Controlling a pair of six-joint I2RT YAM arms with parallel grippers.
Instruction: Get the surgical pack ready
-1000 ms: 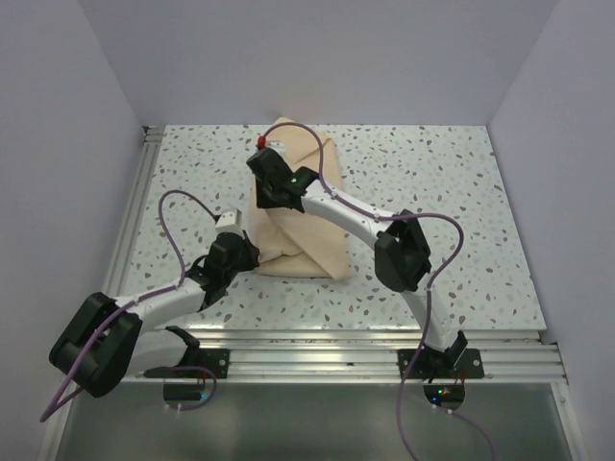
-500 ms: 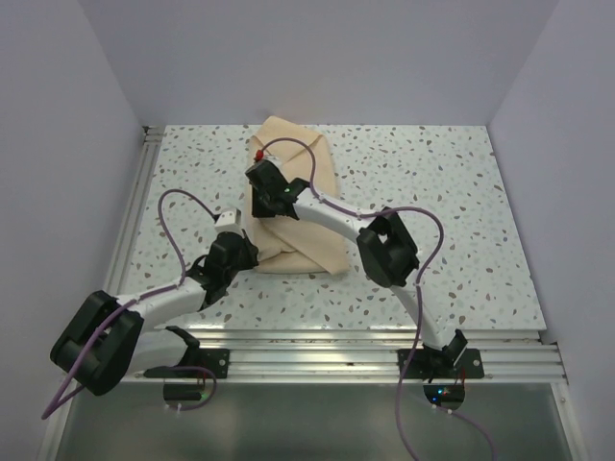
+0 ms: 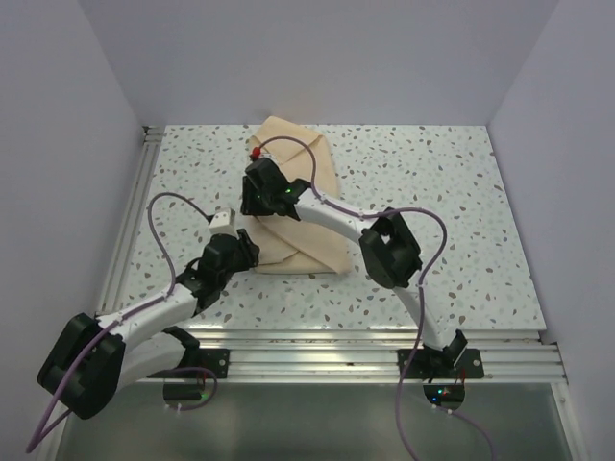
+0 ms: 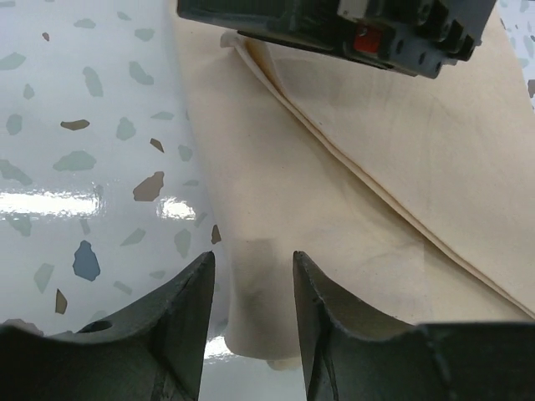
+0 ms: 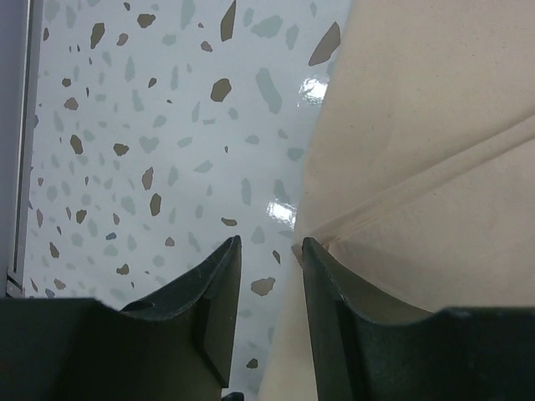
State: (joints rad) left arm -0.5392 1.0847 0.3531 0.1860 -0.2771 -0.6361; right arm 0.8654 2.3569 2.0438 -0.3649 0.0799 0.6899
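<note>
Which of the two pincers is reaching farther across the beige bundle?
The right pincer: it hangs at the left edge of the beige bundle, beyond the left pincer, which sits at the near-left corner.

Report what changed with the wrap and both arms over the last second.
The wrap sheet's far corner, peaked a second ago, has settled flatter. The right gripper shifted slightly left, its elbow swinging left too; its jaws now stand open, gripping nothing. The left gripper is open as well, and that arm's elbow drew back toward the near left. The wrap's near part stayed put on the table.
</note>
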